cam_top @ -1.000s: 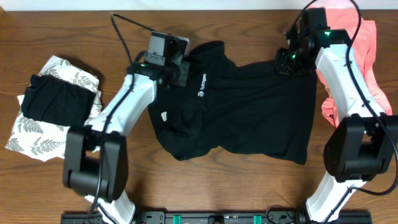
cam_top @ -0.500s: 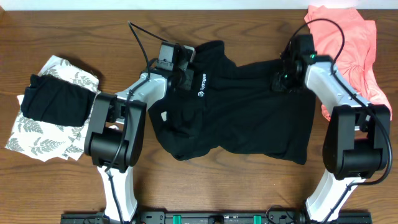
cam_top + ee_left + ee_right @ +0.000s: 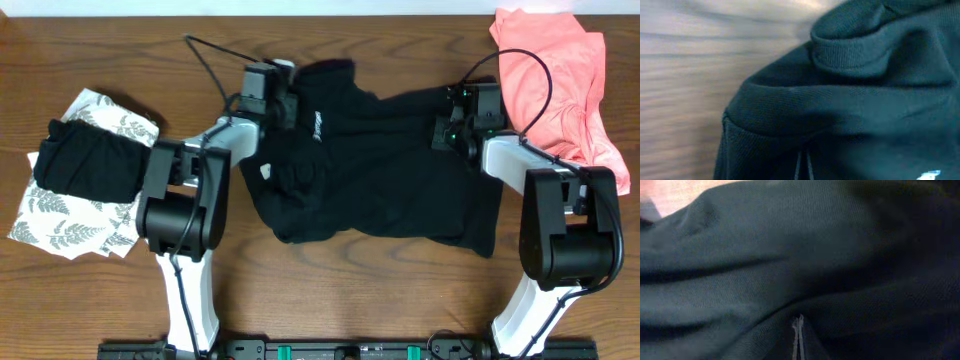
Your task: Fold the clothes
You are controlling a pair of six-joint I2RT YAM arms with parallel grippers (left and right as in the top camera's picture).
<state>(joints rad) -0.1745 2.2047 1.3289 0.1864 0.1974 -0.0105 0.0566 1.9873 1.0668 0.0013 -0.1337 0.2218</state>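
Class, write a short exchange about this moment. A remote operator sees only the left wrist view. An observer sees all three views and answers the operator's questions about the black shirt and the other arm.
Operator: My left wrist view shows only black cloth and some wood. Where is the other arm?
Observer: The right claw is at the far right corner of the black shirt, close to a salmon-pink garment.
Operator: Is the shirt folded yet?
Observer: No. In the overhead view it lies rumpled and spread across the middle of the table.
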